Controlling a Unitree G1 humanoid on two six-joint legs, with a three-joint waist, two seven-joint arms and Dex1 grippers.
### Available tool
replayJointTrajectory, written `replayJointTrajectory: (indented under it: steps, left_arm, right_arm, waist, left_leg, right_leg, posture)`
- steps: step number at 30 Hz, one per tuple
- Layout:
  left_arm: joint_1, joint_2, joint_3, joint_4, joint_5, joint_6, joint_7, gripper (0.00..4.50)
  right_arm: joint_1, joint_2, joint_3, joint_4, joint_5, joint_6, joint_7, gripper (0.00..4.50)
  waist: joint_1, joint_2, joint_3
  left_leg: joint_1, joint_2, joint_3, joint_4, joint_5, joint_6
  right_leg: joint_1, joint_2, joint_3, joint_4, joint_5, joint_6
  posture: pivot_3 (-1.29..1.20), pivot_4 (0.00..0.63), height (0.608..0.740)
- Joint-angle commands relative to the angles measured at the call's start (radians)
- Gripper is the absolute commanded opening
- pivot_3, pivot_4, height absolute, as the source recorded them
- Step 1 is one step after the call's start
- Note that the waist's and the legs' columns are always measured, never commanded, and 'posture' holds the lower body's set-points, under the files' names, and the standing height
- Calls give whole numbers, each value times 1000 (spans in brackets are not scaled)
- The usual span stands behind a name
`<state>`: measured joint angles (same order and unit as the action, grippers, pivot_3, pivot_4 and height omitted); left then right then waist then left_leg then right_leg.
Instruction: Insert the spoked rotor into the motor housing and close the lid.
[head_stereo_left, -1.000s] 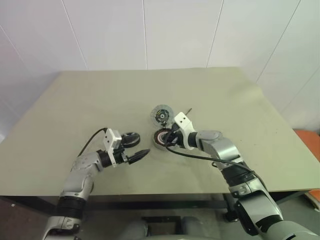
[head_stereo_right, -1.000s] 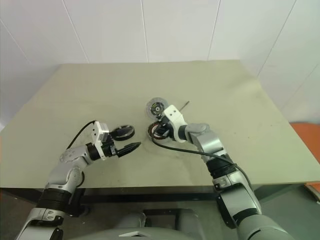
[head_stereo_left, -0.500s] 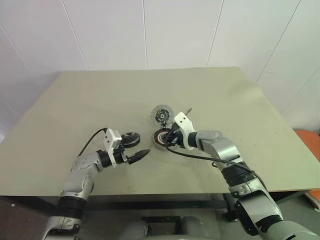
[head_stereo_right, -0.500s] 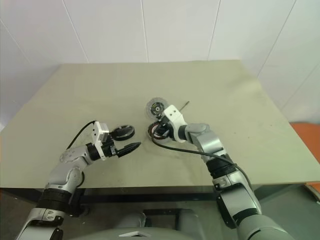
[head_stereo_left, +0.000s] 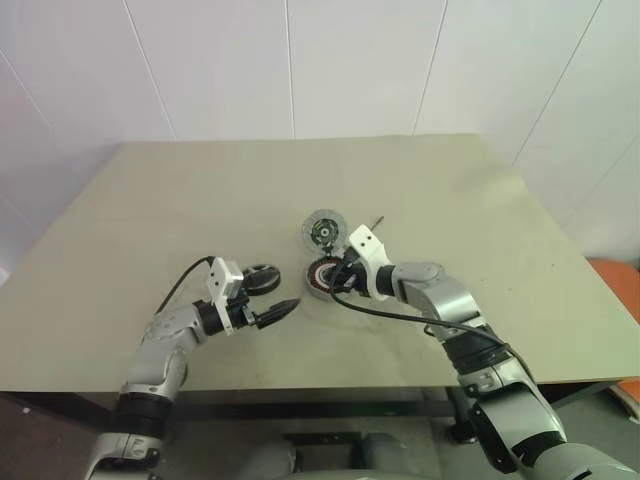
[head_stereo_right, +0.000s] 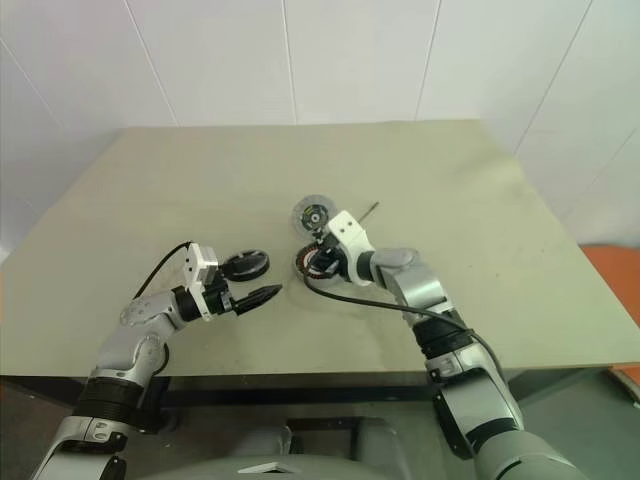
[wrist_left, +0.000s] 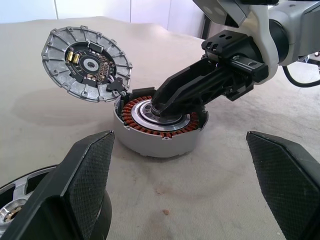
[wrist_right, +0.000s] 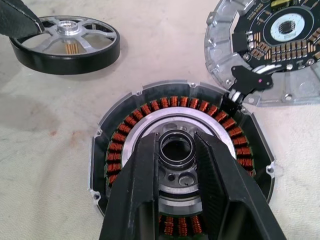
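Left hand (head_stereo_left: 272, 311) level, fingers spread wide, empty. Right hand (wrist_right: 176, 150) angled down, fingers narrowed around small ring.

Spoked rotor (wrist_left: 20, 210) cut by edge

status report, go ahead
Left hand open, beside spoked rotor lying on table. Right hand shut on centre ring of motor housing, in the way. Lid open.
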<state>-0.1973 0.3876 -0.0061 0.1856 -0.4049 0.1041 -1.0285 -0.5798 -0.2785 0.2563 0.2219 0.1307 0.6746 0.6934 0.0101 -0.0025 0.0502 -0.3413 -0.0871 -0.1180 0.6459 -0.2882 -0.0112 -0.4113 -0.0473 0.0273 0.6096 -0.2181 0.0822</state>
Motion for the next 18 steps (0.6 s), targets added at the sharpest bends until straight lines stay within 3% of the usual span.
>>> replayJointTrajectory:
  steps: [1,18]
  left_arm:
    - [-5,-2,5,-24,-10,1,-3,4500]
    - [-2,-1,4,-25,-9,3,-5,4500]
  right_arm:
    - [-8,-5,-7,-11,-5,-19,0,691]
    - [-5,4,-12,-11,-6,-23,-6,691]
  waist:
    - [0,0,0]
    - [0,0,0]
  left_leg:
    - [0,0,0,0,0,0]
    - [0,0,0,0,0,0]
  right_leg:
    - [0,0,0,0,0,0]
    - [0,0,0,0,0,0]
  posture:
    - [0,0,740]
    - [0,0,740]
